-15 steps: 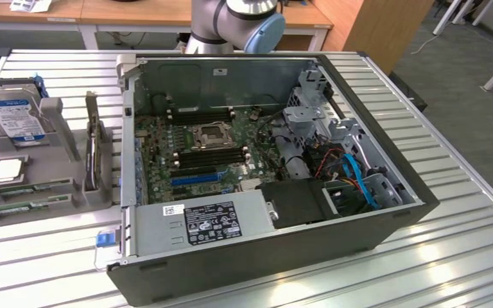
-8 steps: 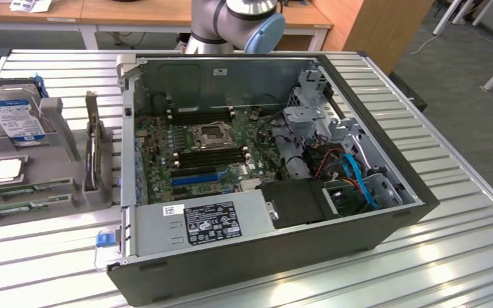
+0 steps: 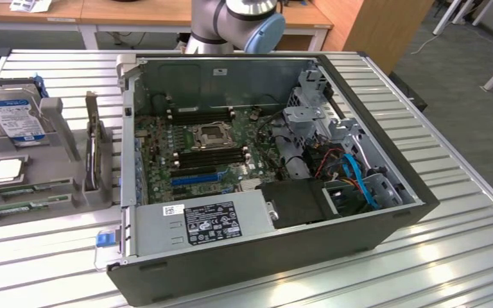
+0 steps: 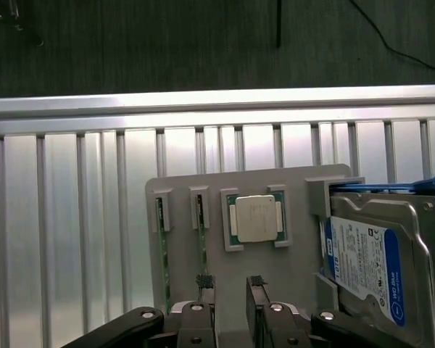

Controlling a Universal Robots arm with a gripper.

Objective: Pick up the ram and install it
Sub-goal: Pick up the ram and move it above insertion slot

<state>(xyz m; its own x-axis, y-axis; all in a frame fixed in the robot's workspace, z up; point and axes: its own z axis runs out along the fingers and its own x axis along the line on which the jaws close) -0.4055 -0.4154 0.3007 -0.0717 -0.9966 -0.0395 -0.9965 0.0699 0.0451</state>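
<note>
Table [image 3: 452, 256]: one, ribbed metal slats, carrying everything.
Computer case [image 3: 255, 276]: one, lying open at the centre of the exterior view, with its motherboard [image 3: 156, 160] exposed. The black memory slots [image 3: 212, 157] sit in banks on either side of the socket and are too fine to count.
Holder [image 4: 304, 188]: one grey tray at the exterior view's left, just beside the case.
Hard drive [image 4: 362, 261]: one, blue-labelled, standing in the holder.
Gripper [image 4: 230, 283]: one, fingers spread with nothing between them, hovering over the holder. One fingertip [image 4: 205, 281] sits right above a stick's edge.
Ram [image 4: 201, 235]: two green sticks, on edge in neighbouring holder grooves, in the lower left of the exterior view.
Ram handling: probably light, stiff and thin, and brittle rather than bendy. It is likely best pinched across its flat faces at mid-length, along the exposed long edge and clear of the contacts.
Processor chip [image 4: 255, 217]: one, silver, lying flat in a recess beside the ram.
</note>
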